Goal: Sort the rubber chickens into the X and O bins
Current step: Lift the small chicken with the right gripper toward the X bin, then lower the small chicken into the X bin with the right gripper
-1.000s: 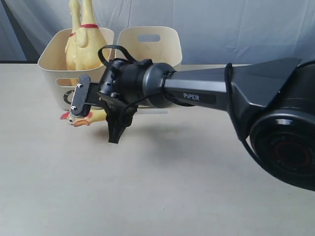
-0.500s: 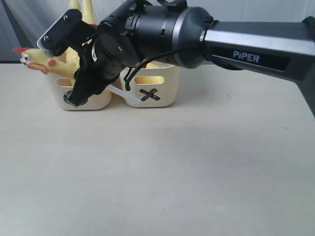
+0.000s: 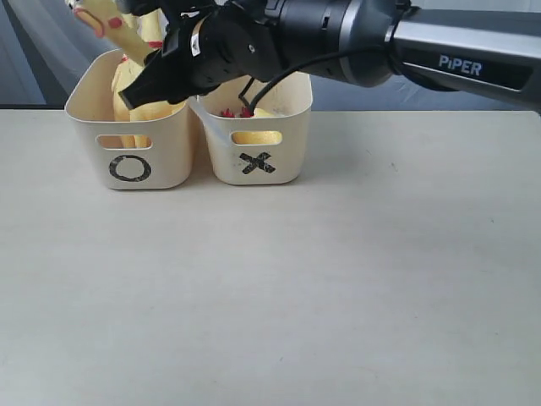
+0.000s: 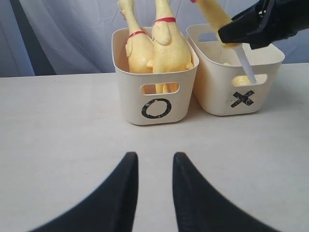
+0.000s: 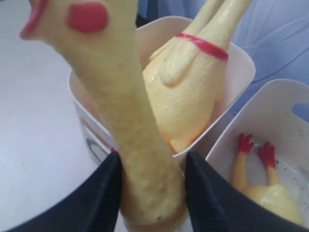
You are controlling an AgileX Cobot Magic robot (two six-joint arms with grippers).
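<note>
My right gripper [image 3: 156,72] is shut on the neck of a yellow rubber chicken [image 3: 114,25]. It holds the bird in the air above the O bin [image 3: 173,152], head with red comb pointing up and left. Up close, the gripper's black fingers [image 5: 104,193] press both sides of the bumpy neck [image 5: 145,145]. Two long chickens [image 4: 140,48] [image 4: 169,46] stand upright in the O bin [image 4: 130,96]. Another chicken [image 5: 270,195] lies in the X bin [image 3: 283,161], red feet up. My left gripper [image 4: 154,159] hangs open and empty over the table, in front of the bins.
The two cream bins stand side by side at the back of the pale table [image 3: 279,296]. A grey cloth backdrop [image 3: 372,93] hangs behind them. The right arm [image 3: 456,51] stretches across the top of the scene.
The right arm has lifted the chicken from table height in front of the O bin up and back, to above the bins. The left gripper has not changed.
</note>
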